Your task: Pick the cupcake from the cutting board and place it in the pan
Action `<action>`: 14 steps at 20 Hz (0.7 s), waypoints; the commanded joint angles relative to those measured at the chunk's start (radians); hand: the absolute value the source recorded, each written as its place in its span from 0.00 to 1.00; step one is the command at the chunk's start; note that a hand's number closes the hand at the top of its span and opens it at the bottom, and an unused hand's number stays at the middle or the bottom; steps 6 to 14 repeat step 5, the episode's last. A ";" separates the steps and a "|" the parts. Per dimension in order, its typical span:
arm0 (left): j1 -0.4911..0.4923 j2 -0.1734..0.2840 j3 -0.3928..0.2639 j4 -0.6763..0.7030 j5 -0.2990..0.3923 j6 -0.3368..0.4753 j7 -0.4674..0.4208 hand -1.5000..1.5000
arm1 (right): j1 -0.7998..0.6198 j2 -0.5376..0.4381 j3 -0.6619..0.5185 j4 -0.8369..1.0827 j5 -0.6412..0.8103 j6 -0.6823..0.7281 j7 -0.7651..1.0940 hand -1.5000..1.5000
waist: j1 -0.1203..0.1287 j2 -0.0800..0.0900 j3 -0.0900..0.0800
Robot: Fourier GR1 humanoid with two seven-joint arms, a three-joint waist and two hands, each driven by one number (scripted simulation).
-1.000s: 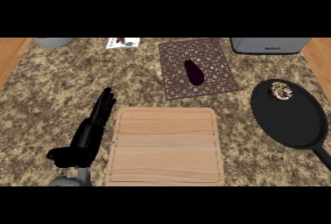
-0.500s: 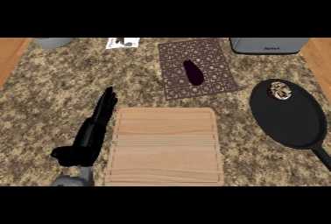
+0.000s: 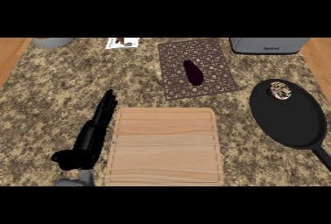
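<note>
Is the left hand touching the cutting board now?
Cannot tell. In the head view the left hand lies along the cutting board's left edge, fingers straight; no clear gap or contact shows there.

We count one cupcake [image 3: 280, 91], one pan [image 3: 288, 122], one cutting board [image 3: 165, 146], one trivet [image 3: 197, 68], one eggplant [image 3: 192, 72], one hand [image 3: 87, 142].

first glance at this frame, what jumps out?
The big bare wooden cutting board at centre front, with the left robot hand lying open along its left edge. At right, the black pan already holds the cupcake near its far rim. Behind the board, a dark eggplant lies on a brown patterned mat.
</note>
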 commanded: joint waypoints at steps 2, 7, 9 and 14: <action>-0.023 0.020 0.040 0.029 0.006 -0.022 -0.010 0.50 | 0.033 -0.037 -0.006 0.013 0.009 0.057 -0.113 0.00 | 0.000 0.001 0.000; 0.026 -0.006 0.005 -0.005 0.001 -0.022 -0.036 0.50 | -0.017 -0.013 0.002 0.030 0.036 -0.036 -0.103 0.00 | 0.005 0.001 0.001; 0.026 -0.006 0.005 -0.005 0.001 -0.022 -0.036 0.50 | -0.017 -0.013 0.002 0.030 0.036 -0.036 -0.103 0.00 | 0.005 0.001 0.001; 0.026 -0.006 0.005 -0.005 0.001 -0.022 -0.036 0.50 | -0.017 -0.013 0.002 0.030 0.036 -0.036 -0.103 0.00 | 0.005 0.001 0.001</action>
